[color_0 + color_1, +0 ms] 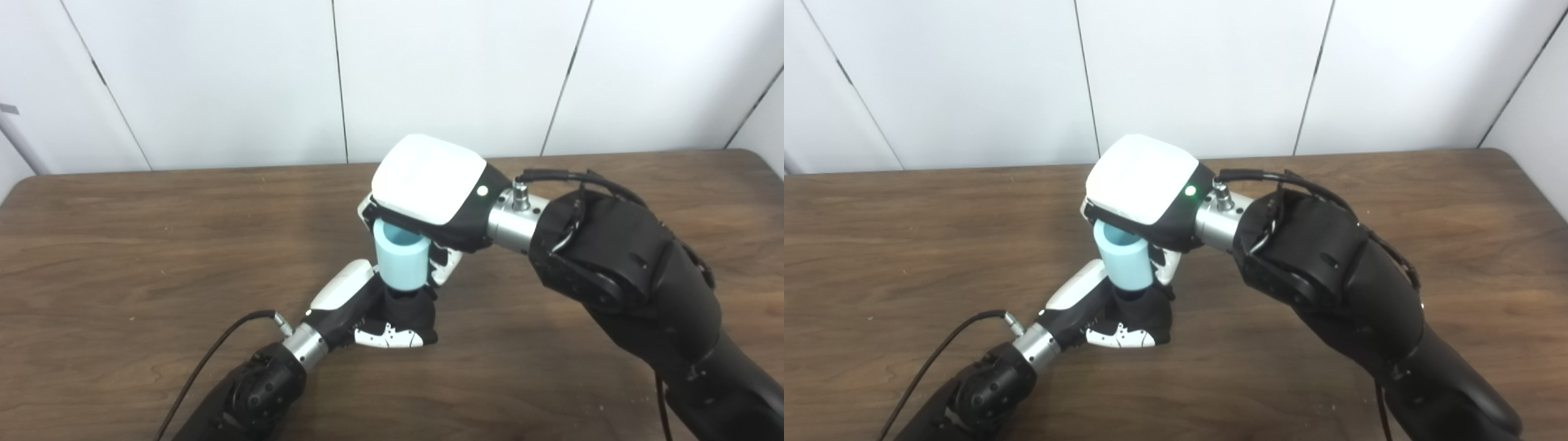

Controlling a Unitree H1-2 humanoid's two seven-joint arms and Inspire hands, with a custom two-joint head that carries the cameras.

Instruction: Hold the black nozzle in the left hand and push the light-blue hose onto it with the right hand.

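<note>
- The desk (122, 257) is a brown wood-grain top that carries everything, with a white panelled wall (214, 79) behind its far edge.
- The right hand (429, 190) hangs above the middle of the desk, its white back facing up and a small green light lit near the wrist; its fingers are wrapped round the hose from above.
- The left hand (373, 312) sits just below the hose and nearer the desk's front edge, closed tight round something dark (surely the nozzle, though the fingers cover most of it).
- The hose (401, 257) is a short light-blue tube standing nearly upright, its open top tucked under the right palm and its lower end meeting the top of the left fist.
- The nozzle (399, 294) shows only as a dark stub right under the hose's lower rim; how far it sits inside I cannot tell.
- Step in hand, as I judge it: the push itself, hose mouth already on the nozzle.
- The next move calls for a straight press down along the tube's axis while the left hand stays braced, so the soft hose does not buckle or skew.
- No brand, label or writing is readable anywhere.
</note>
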